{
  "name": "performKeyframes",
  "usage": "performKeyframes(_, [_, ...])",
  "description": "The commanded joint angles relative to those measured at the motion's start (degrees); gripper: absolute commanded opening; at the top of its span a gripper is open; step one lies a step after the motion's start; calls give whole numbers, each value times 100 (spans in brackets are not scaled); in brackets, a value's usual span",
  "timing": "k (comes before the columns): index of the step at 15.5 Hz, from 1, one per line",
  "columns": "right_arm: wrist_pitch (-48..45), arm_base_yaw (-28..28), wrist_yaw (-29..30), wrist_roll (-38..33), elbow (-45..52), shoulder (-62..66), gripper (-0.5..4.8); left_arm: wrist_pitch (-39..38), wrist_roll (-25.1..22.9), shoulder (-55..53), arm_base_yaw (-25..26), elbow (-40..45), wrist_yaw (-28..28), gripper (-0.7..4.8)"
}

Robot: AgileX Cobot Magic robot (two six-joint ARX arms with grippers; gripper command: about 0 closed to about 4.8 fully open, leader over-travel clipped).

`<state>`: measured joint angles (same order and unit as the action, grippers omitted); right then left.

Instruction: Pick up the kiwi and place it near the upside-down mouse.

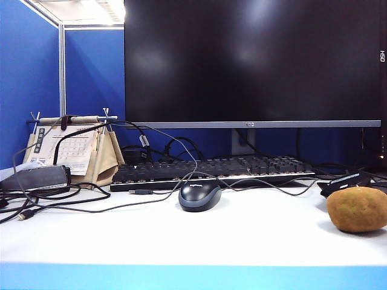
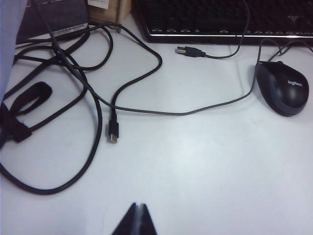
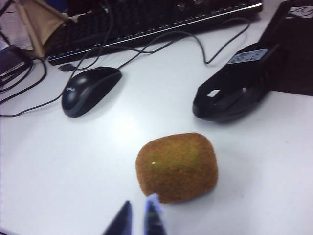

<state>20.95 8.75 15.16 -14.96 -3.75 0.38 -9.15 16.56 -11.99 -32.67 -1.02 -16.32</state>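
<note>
A: Which step is in hand, taking the scene from the largest thing down?

B: Behind everything a wide black monitor is seen, with a long black keyboard below it, all carried by the white table. The brown-golden fuzzy oval kiwi is found lying on the table, just beside the glossy black angular upside-down mouse (underside and label facing up). No contact between them can be made out. A smooth rounded dark grey-blue mouse sits well apart, near the keyboard. The placing is judged as good as done; the release appears to be finished.

A: And the tools?

B: The right tool is seen just beside the kiwi, holding nothing; its fingers are drawn nearly together with a thin gap left between them. The left tool is held over bare table near the loose black cables, its fingers pressed fully together, nothing clamped.

A: What is called for next?

B: Probably only a clean retreat of the right arm, lifted away so that the kiwi is not nudged (it could roll). Neither arm is visible in the exterior view, so both are judged to be just out of its frame, angled down toward the table.
</note>
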Motion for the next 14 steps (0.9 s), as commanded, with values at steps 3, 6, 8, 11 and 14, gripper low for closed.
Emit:
performKeyframes(3, [20, 2, -2, 46, 28, 9, -6, -153, -737, -20, 0, 44, 1954, -6])
performKeyframes(6, [17, 7, 57, 0, 28, 4, -6, -122, -756, -31, -4, 44, 1902, -5])
performKeyframes(8, [2, 9, 549, -256, 31, 4, -6, -116, -656, -31, -4, 42, 1965, -5])
performKeyframes(11, [2, 107, 2035, -286, 31, 4, -6, -11, -398, -31, -4, 42, 3010, -6])
performKeyframes(14, [0, 264, 1860, -282, 31, 4, -6, -7, -411, -31, -4, 42, 2868, -5])
